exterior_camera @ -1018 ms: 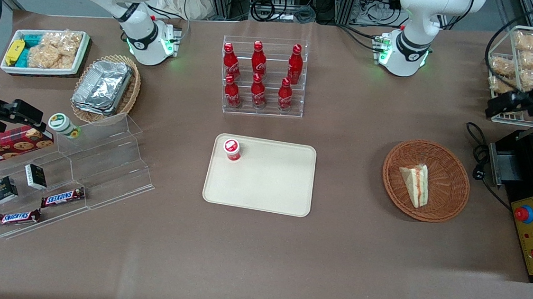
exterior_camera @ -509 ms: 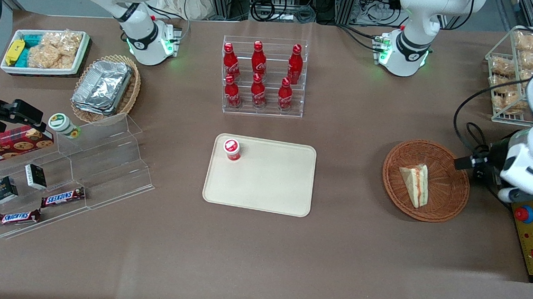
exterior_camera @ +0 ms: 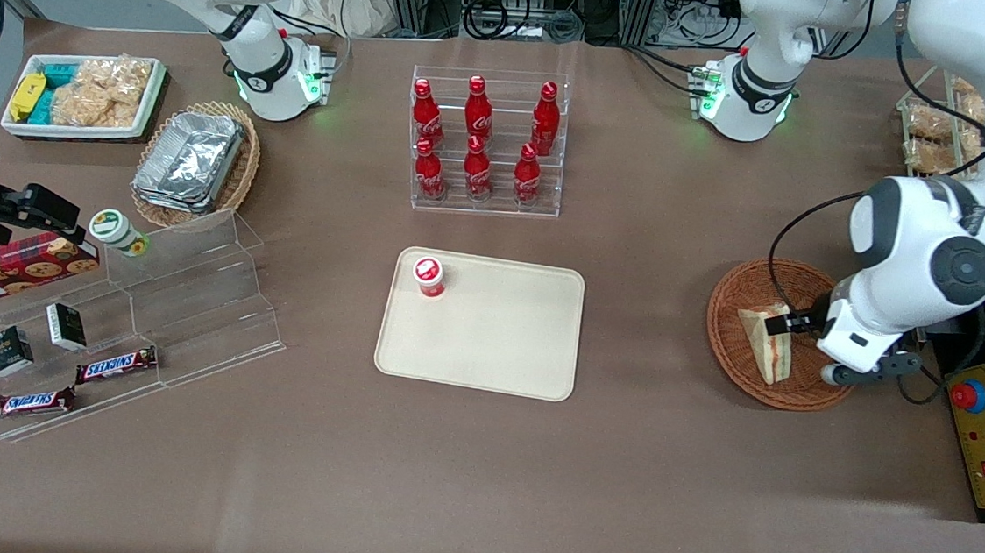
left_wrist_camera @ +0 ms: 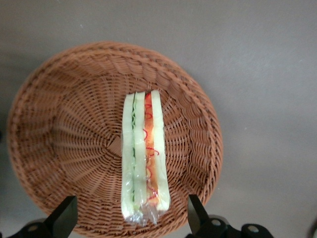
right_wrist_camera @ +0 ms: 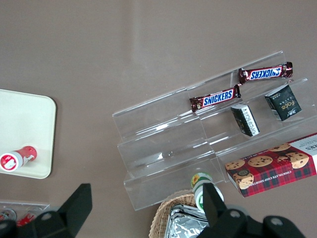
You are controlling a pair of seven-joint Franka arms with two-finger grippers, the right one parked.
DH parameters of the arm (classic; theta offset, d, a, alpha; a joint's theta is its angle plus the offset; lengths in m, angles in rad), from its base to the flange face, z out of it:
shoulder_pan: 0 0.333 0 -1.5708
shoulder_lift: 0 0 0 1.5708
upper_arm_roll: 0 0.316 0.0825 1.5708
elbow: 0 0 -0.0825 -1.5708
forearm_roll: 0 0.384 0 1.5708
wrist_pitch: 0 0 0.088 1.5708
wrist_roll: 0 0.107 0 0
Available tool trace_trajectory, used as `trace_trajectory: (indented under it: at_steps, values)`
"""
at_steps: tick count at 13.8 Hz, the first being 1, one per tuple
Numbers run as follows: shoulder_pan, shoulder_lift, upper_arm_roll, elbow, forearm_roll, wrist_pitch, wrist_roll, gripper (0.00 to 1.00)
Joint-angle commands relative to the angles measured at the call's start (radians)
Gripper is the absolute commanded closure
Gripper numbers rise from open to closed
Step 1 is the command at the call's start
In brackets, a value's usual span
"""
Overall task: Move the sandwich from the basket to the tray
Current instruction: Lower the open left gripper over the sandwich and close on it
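Gripper hangs spread wide over the basket, sandwich directly below, its long axis crossing the gap between the fingers — a straight drop looks right.

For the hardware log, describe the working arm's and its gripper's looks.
The left arm is glossy white with rounded shells, dark grey round joint caps and black bands; a black cable loops along it. Its base glows green. The gripper, above the basket, has black wedge-shaped fingers, spread open.
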Motion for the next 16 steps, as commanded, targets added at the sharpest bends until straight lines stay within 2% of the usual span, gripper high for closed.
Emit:
trace_trajectory:
  at_steps: [1, 4, 7, 8, 11, 12, 13, 16]
  values:
    - [-0.008, 0.024, 0.004, -0.071, 0.018, 0.119, -0.033, 0.0]
    - [-0.028, 0.085, 0.004, -0.101, 0.018, 0.225, -0.058, 0.0]
    - [-0.03, 0.111, 0.006, -0.099, 0.047, 0.236, -0.058, 0.02]
    - [-0.03, 0.111, 0.006, -0.101, 0.05, 0.235, -0.055, 0.13]
    - [-0.028, 0.111, 0.006, -0.099, 0.061, 0.229, -0.046, 0.63]
    - [-0.028, 0.107, 0.006, -0.098, 0.07, 0.222, -0.046, 0.75]
    - [-0.028, 0.099, 0.007, -0.096, 0.072, 0.213, -0.044, 0.78]
    - [-0.03, 0.015, 0.006, -0.052, 0.092, 0.109, -0.044, 0.79]
